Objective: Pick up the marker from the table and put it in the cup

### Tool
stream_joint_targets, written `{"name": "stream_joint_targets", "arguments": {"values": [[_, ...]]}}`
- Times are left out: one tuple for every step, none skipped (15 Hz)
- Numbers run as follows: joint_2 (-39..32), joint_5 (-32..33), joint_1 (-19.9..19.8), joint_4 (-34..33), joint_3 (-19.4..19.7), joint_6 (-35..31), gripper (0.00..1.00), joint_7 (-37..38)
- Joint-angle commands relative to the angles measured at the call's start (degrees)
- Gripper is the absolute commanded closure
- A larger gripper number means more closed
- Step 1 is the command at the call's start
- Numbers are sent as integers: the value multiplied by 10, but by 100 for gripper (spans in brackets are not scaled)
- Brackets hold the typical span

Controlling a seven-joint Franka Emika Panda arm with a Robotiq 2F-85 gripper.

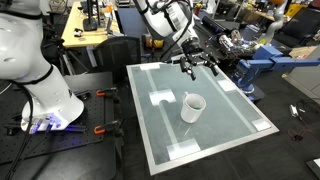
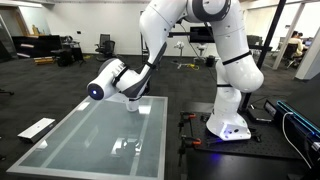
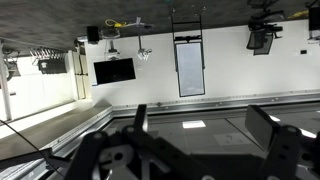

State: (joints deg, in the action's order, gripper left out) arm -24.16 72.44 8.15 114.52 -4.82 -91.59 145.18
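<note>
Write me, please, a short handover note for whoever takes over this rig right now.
Gripper: open, with nothing between its fingers in the wrist view. It hangs high above the middle of the table.
Cup: upright near the table's middle, apart from the gripper.
Marker: it seems to be inside the cup.
Done: the marker seems to be in the cup already.
Left: nothing that I can see.

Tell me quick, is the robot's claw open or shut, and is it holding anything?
Gripper: open, with nothing held between its jaws in the wrist view.
</note>
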Motion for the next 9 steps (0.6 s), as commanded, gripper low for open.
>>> {"name": "stream_joint_targets", "arguments": {"values": [[45, 1, 8, 38, -8, 14, 0, 35], [50, 0, 8, 42, -11, 14, 0, 44], [21, 0, 2, 14, -8, 5, 0, 18], [27, 0, 3, 19, -9, 5, 0, 24], [30, 0, 4, 22, -10, 5, 0, 26], [31, 0, 5, 24, -10, 6, 0, 26], [32, 0, 5, 24, -10, 6, 0, 26], [32, 0, 5, 24, -10, 6, 0, 26], [32, 0, 5, 24, -10, 6, 0, 26]]}}
